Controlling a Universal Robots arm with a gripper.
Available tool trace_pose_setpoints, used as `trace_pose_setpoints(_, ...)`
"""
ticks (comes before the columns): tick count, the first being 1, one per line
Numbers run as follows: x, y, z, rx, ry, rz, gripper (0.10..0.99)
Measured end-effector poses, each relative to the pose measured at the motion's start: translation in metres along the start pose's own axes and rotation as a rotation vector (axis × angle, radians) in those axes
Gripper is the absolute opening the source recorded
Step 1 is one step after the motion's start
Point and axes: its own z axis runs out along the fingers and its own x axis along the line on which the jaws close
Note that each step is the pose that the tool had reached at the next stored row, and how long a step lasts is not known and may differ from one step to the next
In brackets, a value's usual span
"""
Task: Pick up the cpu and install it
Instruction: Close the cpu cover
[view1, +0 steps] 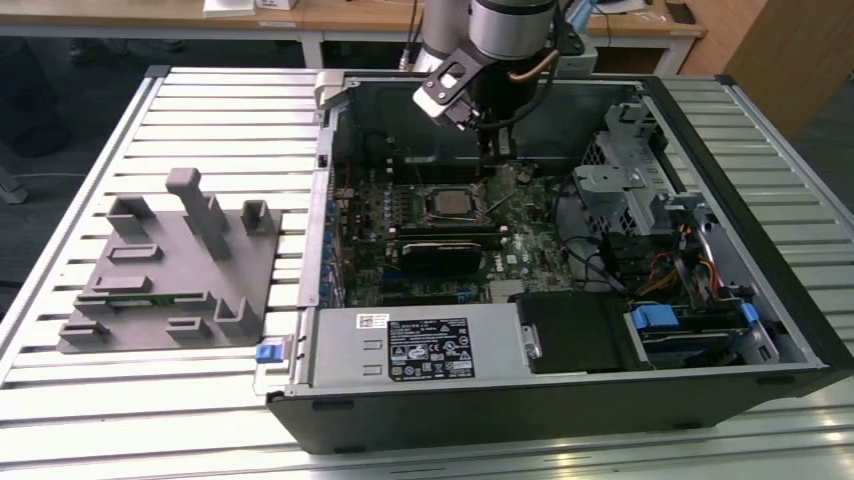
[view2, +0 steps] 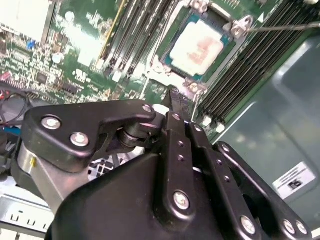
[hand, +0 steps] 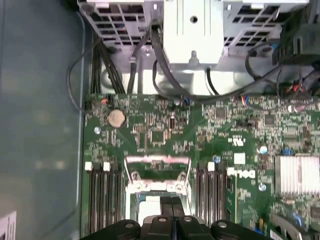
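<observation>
Silvery cpu (view2: 197, 47) apparently inside socket frame (view2: 239, 26)

The gripper (hand: 171, 204) hangs over the socket frame (hand: 157, 161) on the green motherboard (hand: 150, 130), its fingers pressed together. Seen from the socket, memory slots (hand: 102, 192) flank it at nine and three o'clock. A coin cell (hand: 116, 117) lies at eleven, a metal cage (hand: 192, 25) at twelve, and a finned heatsink (hand: 297, 175) further out at three.

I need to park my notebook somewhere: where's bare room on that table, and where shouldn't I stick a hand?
In the exterior view, bare slats lie between the grey tray and the table's far edge, and along the near edge before the computer case. Inside it is crowded: the claw hangs close to the cpu, with cables and a drive cage alongside.
</observation>
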Motion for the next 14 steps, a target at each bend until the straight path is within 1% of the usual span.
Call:
trace_pose_setpoints(3, 0.0003, 0.0077, 0.0005, 0.002, -0.0001, 0.0, 0.118)
trace_pose_setpoints(8, 0.0008, 0.0181, 0.0012, 0.005, -0.0003, 0.0, 0.118)
trace_pose_setpoints(14, 0.0021, 0.0231, 0.0019, 0.006, 0.0005, -0.01, 0.118)
